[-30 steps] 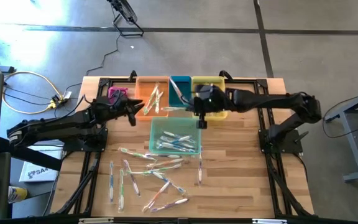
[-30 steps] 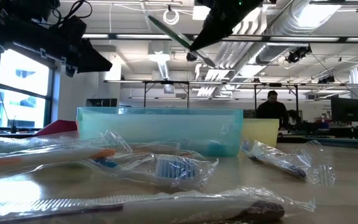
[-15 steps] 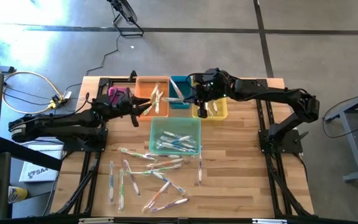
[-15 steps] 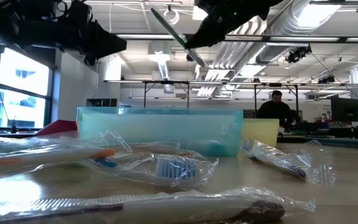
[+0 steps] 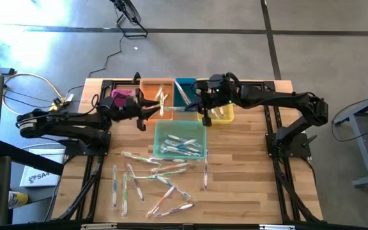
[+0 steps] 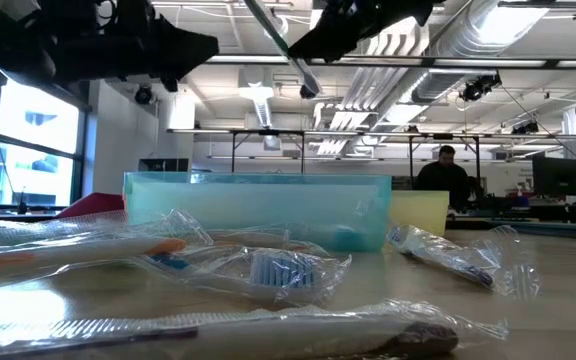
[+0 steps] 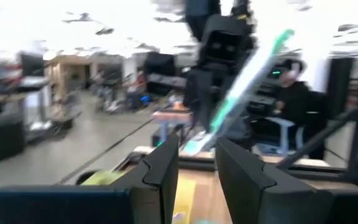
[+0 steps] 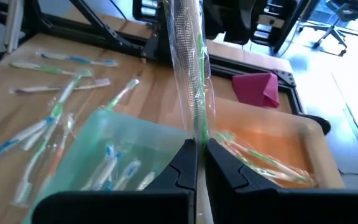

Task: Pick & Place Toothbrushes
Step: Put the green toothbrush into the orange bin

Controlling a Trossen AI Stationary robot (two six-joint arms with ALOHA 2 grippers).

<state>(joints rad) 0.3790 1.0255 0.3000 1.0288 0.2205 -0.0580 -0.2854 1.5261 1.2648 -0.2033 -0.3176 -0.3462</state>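
Since a second ago my right gripper (image 5: 200,110) has stayed over the far row, now above the gap between the blue bin (image 5: 185,94) and yellow bin (image 5: 215,108). It is clamped tight on a wrapped green toothbrush (image 8: 190,81); the right wrist view shows the brush pinched between the fingers (image 8: 182,163) and sticking forward. In the low view the same brush (image 6: 280,45) has tilted steeper and risen.

My left gripper (image 5: 152,107) has moved, sliding right along the far row until its tip sits over the orange bin (image 5: 156,99). Jaws are part way apart and nothing is between them in the left wrist view; the green brush there belongs to the other arm farther off.

Other brushes: a few in the orange bin, several in the green bin, one or two in blue and yellow. A loose pile of toothbrushes (image 5: 155,182) lies on the near half of the table (image 5: 248,185), well apart from both grippers.

Meaning, as I judge it: the carry is nearly done, though what comes next and which bin the brush will end up in I cannot tell. Both arms are close together over the far row, so there's a clash risk. Most of the pile is unsorted, so the task is far from finished.
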